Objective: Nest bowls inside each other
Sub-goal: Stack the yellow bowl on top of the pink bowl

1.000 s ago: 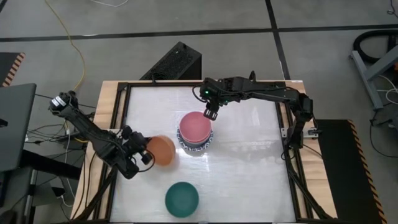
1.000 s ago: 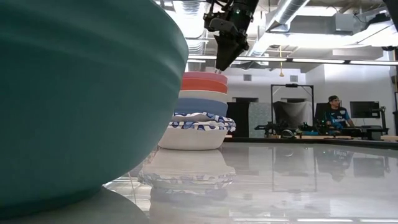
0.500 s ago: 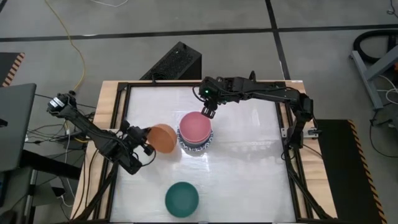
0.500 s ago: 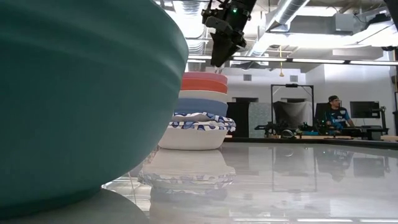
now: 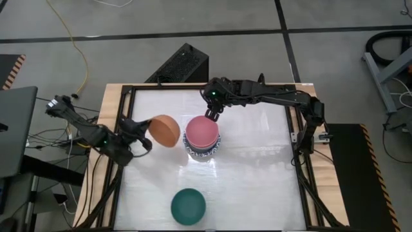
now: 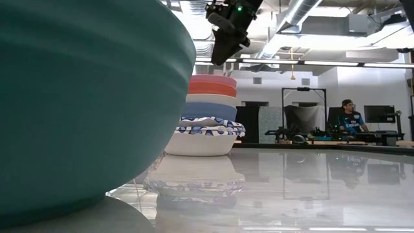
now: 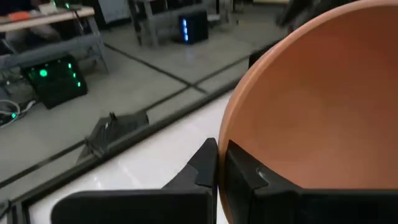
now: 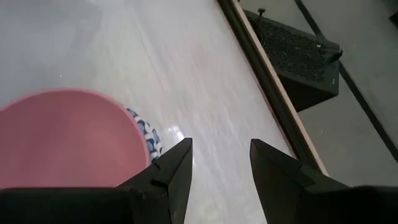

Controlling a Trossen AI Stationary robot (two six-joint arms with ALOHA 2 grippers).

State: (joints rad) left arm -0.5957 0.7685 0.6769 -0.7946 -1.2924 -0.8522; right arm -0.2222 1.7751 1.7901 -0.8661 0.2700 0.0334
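Our left gripper (image 5: 143, 134), fingers pinching the orange bowl (image 5: 164, 131), has lifted it beside the stack (image 5: 202, 136). Our right gripper (image 5: 211, 113), fingers spread and empty, has risen clear, so nesting can follow.

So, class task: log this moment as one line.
left tool: shut on round orange bowl | right tool: open, empty, above nested stack's pink bowl

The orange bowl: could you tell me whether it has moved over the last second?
Yes. The orange bowl, clamped in the left gripper, has moved up the high view and closer to the pink-topped stack.
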